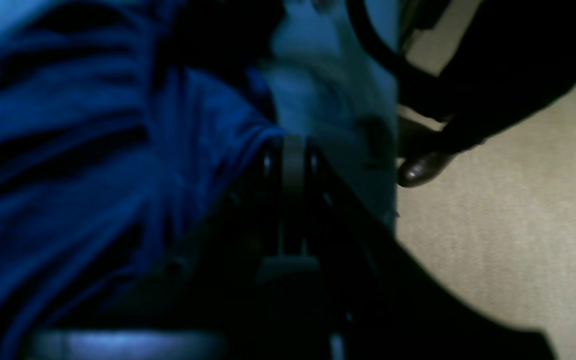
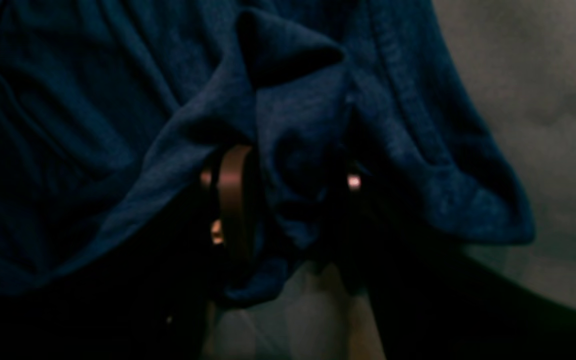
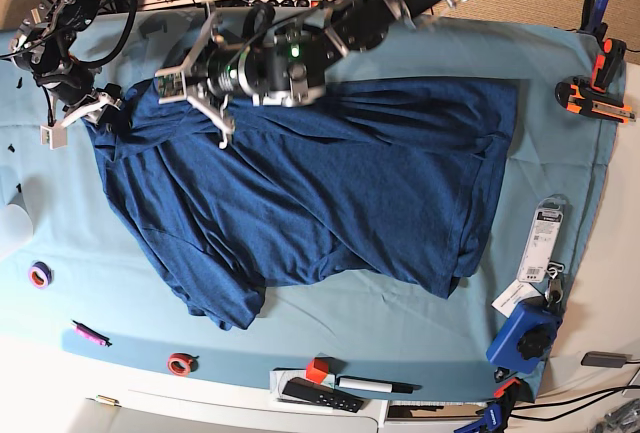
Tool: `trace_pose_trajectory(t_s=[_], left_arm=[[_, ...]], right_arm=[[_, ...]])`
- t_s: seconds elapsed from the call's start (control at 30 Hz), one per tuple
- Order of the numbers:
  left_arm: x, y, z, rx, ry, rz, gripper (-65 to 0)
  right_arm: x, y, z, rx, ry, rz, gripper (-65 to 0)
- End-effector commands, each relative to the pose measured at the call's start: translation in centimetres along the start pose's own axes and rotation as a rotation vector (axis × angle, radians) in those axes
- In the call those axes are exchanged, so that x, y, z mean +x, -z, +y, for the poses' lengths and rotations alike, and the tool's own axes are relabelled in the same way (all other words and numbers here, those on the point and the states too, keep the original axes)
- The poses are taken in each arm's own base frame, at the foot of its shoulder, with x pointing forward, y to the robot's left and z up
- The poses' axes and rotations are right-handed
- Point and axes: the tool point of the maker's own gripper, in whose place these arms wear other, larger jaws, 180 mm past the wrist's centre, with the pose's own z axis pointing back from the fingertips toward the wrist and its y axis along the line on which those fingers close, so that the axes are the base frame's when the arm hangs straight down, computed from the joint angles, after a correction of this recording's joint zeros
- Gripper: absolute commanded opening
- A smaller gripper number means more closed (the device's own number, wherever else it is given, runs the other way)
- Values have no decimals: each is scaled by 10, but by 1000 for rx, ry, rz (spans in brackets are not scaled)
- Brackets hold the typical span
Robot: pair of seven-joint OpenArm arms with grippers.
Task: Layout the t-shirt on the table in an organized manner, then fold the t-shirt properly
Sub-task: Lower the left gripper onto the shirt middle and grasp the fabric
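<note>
The dark navy t-shirt (image 3: 330,193) lies spread but wrinkled across the table (image 3: 420,323), which is covered in light teal cloth. My left gripper (image 3: 190,88) reaches in from the upper right to the shirt's top edge. In the left wrist view its fingers (image 1: 293,150) are pressed together at the hem of the t-shirt (image 1: 93,150). My right gripper (image 3: 100,111) is at the shirt's upper left corner. In the right wrist view a bunch of the t-shirt (image 2: 293,125) sits pinched between the right gripper (image 2: 288,175) fingers, lifted off the cloth.
A purple tape roll (image 3: 40,275), a pink marker (image 3: 88,333) and a red tape roll (image 3: 180,363) lie at the lower left. A black remote (image 3: 320,395) sits at the front edge. A blue device (image 3: 525,338), a label pack (image 3: 545,238) and orange tools (image 3: 595,98) line the right side. A shoe (image 1: 423,167) stands on the floor beyond the table edge.
</note>
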Motion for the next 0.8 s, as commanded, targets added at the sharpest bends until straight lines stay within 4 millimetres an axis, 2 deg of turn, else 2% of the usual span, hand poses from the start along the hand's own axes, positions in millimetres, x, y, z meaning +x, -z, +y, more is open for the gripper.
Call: trace_pose_trajectory(t_s=[0.0, 0.37, 0.57, 0.77], left_arm=[[21, -1, 6, 18, 5, -61, -650], [30, -12, 79, 318, 102, -41, -650], [7, -8, 111, 414, 99, 35, -650], [-20, 1, 130, 464, 96, 54, -650]], right_arm=[[4, -5, -7, -29, -21, 9, -418], [4, -5, -7, -29, -20, 9, -418], [4, -5, -6, -29, -21, 9, -418], [4, -5, -6, -29, -21, 9, -418]])
